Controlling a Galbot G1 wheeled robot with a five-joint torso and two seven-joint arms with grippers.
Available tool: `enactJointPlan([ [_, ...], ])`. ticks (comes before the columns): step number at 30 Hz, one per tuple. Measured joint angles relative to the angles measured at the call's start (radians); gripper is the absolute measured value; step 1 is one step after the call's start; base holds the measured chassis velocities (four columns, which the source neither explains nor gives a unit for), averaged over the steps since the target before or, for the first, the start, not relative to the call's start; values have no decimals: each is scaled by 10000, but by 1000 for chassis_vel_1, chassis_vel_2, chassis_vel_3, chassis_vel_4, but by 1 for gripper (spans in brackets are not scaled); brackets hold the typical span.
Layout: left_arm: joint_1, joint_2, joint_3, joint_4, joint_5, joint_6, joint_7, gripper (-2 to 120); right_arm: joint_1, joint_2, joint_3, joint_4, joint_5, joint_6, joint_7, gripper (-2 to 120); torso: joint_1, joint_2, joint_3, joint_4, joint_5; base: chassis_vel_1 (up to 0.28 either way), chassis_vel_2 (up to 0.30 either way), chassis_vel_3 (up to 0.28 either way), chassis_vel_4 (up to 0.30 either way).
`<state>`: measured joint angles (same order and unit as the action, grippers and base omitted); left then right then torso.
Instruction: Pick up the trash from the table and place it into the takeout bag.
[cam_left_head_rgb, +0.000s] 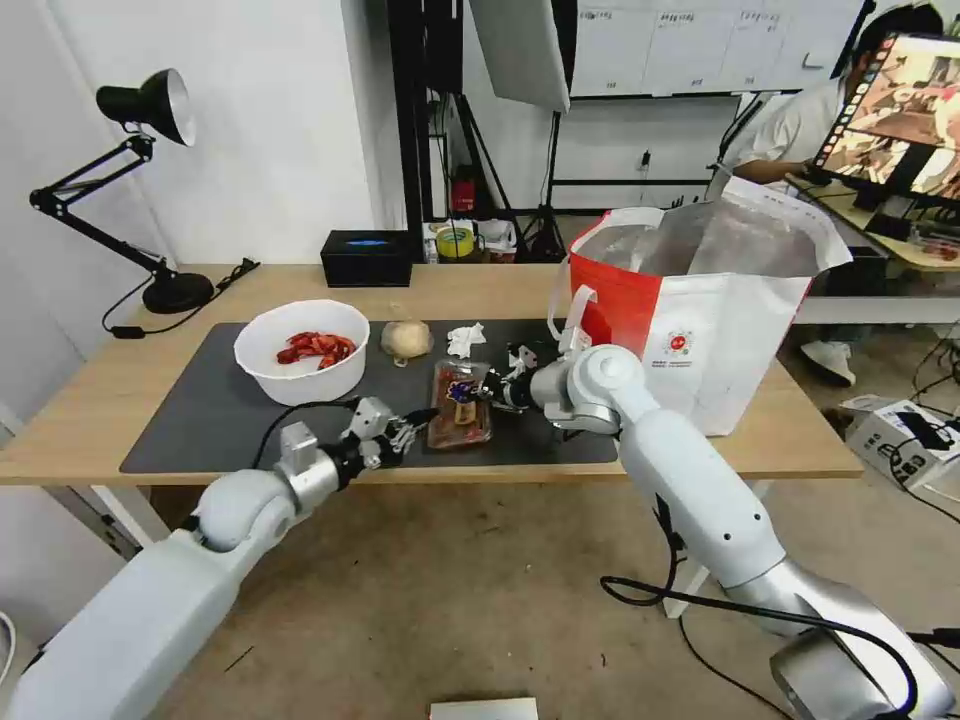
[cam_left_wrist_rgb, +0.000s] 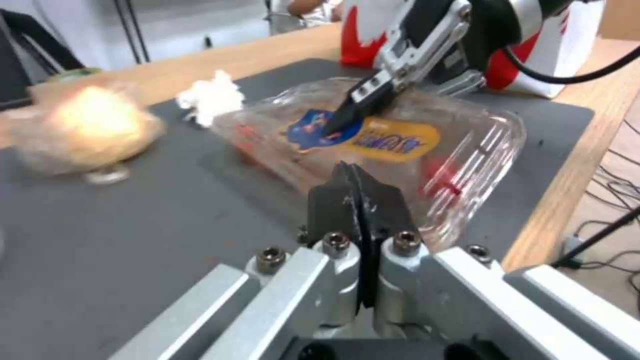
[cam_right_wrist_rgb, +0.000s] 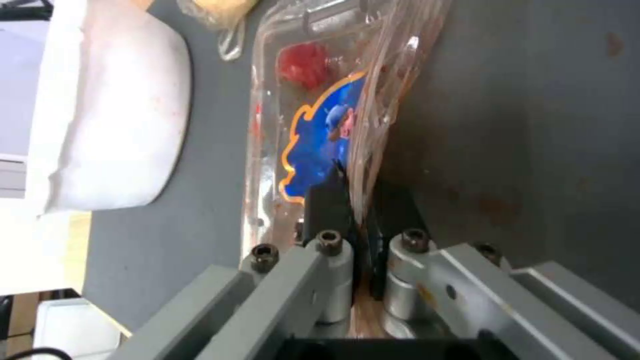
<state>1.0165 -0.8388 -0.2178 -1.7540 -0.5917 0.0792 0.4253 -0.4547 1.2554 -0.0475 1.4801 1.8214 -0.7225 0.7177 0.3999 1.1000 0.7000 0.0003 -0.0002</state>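
Right gripper (cam_left_head_rgb: 478, 391) pinches the edge of the tray (cam_left_head_rgb: 459, 404) on the mat (cam_left_head_rgb: 200, 420). Left gripper (cam_left_head_rgb: 415, 424) moves, shut, beside it. Bowl (cam_left_head_rgb: 302, 350), bun (cam_left_head_rgb: 406, 340) and tissue (cam_left_head_rgb: 465, 339) still lie out. Nothing is seen in the bag (cam_left_head_rgb: 700, 320) yet.

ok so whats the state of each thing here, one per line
clamshell tray: tilted, edge pinched by right gripper
left gripper: shut, empty, beside tray
takeout bag: open, upright
bowl: upright, red shells inside
tissue: crumpled on mat
bun: wrapped, on mat
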Motion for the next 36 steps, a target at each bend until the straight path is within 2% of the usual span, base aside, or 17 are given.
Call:
enactJointPlan([
  [6,857,-17,-789,-507,-39,-177,-134,0,-277,-120,443,506,-227,-5,-372,0,0,0,0,-5,2,0,0,0,0],
  [9,1278,-150,-1218,-821,-72,-192,-263,7,-377,-192,678,838,-448,-4,-671,0,0,0,1,-5,1,0,0,0,0],
  [12,2040,-479,-1958,-1241,-86,-204,-396,23,-440,-431,1078,1583,-995,103,-1451,0,0,0,1,-3,0,0,0,0,0],
  [13,2040,-479,-1958,-1241,-86,-204,-396,23,-440,-431,1078,1583,-995,103,-1451,0,0,0,1,-3,0,0,0,0,0],
  [17,2771,-882,-2699,-1494,-57,-227,-422,41,-302,-758,1656,2574,-1371,852,-2020,0,-1,0,0,-3,3,0,0,0,0],
  [18,2771,-882,-2699,-1494,-57,-227,-422,41,-302,-758,1656,2574,-1371,852,-2020,0,-1,0,0,-3,3,0,0,0,0],
  [21,3064,-1091,-2922,-1593,1,-249,-468,57,25,-1037,2111,3103,-1648,1768,-2097,0,-1,0,-1,-3,3,0,0,0,0],
  [22,3064,-1091,-2922,-1593,1,-249,-468,57,25,-1037,2111,3103,-1648,1768,-2097,0,-1,0,-1,-3,3,0,0,0,0],
  [24,3155,-1240,-2932,-1617,59,-255,-515,67,262,-1232,2334,3233,-1909,2386,-1948,0,0,0,-1,-4,3,0,0,0,0],
  [25,3155,-1240,-2932,-1617,59,-255,-515,67,262,-1232,2334,3233,-1909,2386,-1948,0,0,0,-1,-4,3,0,0,0,0],
  [28,3204,-1414,-2885,-1615,168,-288,-533,82,533,-1499,2552,3240,-2369,3158,-1604,0,0,0,0,-2,3,0,0,0,0],
  [29,3204,-1414,-2885,-1615,168,-288,-533,82,533,-1499,2552,3240,-2369,3158,-1604,0,0,0,0,-2,3,0,0,0,0],
  [31,3183,-1501,-2767,-1571,219,-309,-541,92,675,-1892,2690,3114,-3100,3718,-1470,0,0,0,0,-4,4,0,0,0,0],
  [36,3036,-1564,-2568,-1493,251,-328,-574,99,730,-2624,2823,3030,-3758,3965,-1438,0,0,0,0,-4,5,0,0,0,0],
])
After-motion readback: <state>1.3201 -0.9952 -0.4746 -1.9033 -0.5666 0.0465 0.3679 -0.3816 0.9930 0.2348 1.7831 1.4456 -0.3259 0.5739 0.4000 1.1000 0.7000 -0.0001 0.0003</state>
